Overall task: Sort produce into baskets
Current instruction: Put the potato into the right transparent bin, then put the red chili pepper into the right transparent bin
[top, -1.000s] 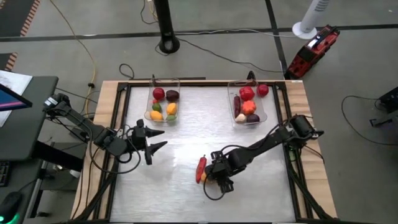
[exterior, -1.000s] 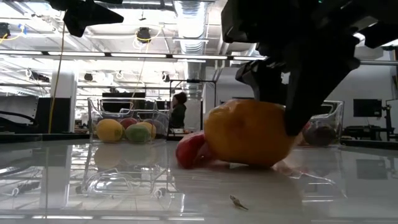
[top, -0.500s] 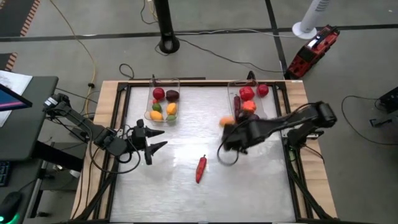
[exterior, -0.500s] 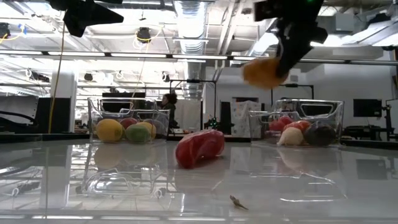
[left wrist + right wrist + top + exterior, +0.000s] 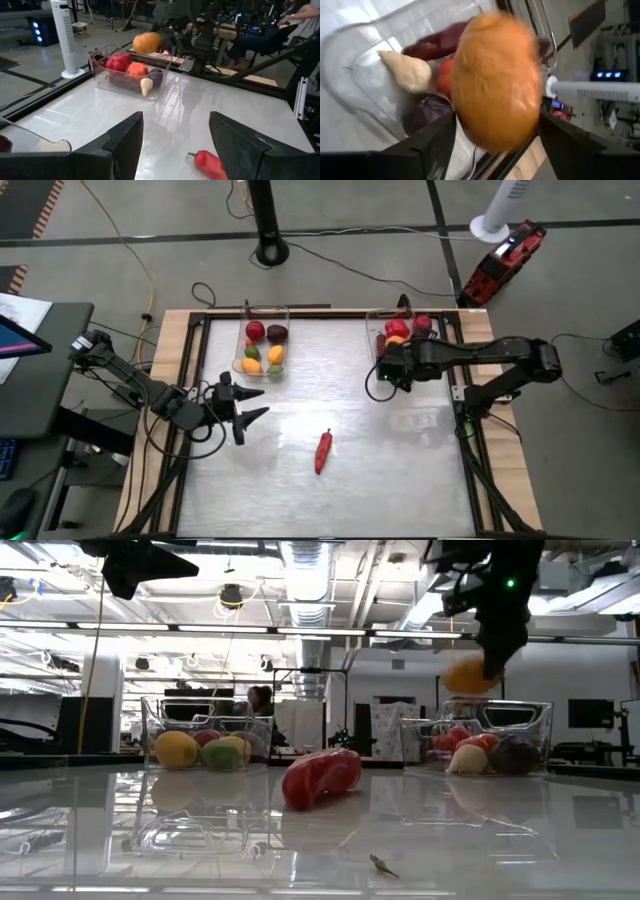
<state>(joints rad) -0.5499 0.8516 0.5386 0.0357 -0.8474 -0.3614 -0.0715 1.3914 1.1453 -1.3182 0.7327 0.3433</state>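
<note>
1. Your oblong orange toy fruit [image 5: 496, 82] hangs above the clear rectangular plastic right basket [image 5: 383, 370], pinched in the right gripper [image 5: 392, 366]; its long axis shows.
2. Your long red toy chili [image 5: 322, 451] lies mid-table, lengthwise toward the baskets.
3. Your left gripper [image 5: 250, 405] waits, fingers partly open, near the clear left basket [image 5: 240, 345].

The right hand [image 5: 392, 366] covers most of the right basket [image 5: 424, 366] from above; the orange fruit [image 5: 496, 82] it carries is blurred.
</note>
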